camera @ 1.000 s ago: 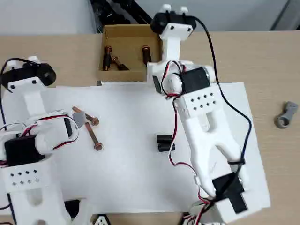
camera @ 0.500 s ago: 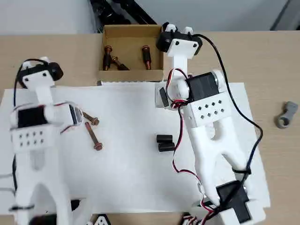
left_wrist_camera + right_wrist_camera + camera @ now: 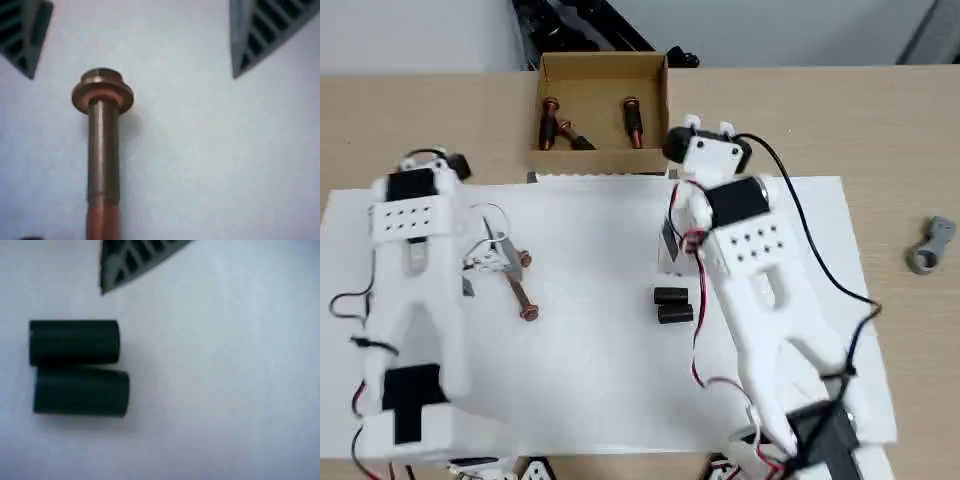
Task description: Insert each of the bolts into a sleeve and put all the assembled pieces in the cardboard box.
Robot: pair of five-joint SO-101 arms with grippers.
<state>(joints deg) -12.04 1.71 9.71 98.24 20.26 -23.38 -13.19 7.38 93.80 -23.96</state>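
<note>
Bolt pickup step. Left claw (image 3: 134, 60) spread, straddling bolt (image 3: 102, 150) lying on the paper (image 3: 590, 400). Right claw (image 3: 669, 233) over sleeves (image 3: 75, 342), can't tell its state. Next: lower left, pinch the shank squarely.

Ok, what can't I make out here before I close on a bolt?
- Bolt: tip cut off by the left wrist view's edge.
- Farther bolt: high view, shank hidden under the left gripper.
- Pieces in the box: high view, too small to judge seating.
</note>
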